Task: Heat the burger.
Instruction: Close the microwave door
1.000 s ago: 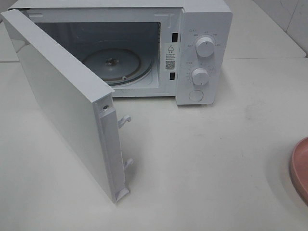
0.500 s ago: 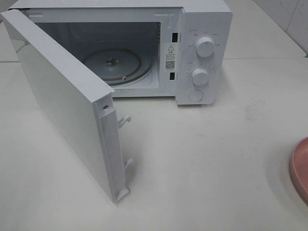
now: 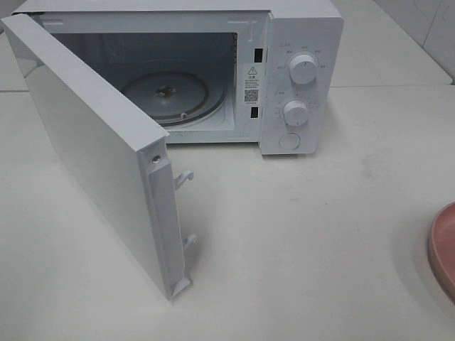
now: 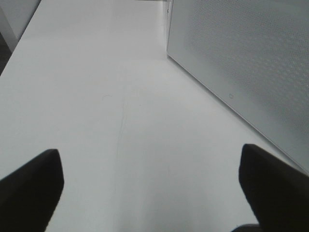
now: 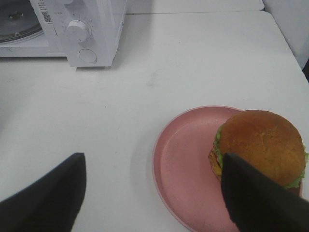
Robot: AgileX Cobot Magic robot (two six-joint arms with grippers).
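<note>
Burger [image 5: 261, 145]: round, with a domed golden-brown top bun, matte to slightly glossy, and a fringe of green lettuce showing at the left and lower right edges; a sliver of yellow-orange filling shows low on the left side. It sits upright and whole on a pink plate [image 5: 183, 159], off-centre toward the plate's far-right side, on a white table [image 5: 159, 72]. It is seen only in the right wrist view.

left gripper [image 4: 149, 188]: jaws wide apart | right gripper [image 5: 154, 193]: jaws apart
</note>
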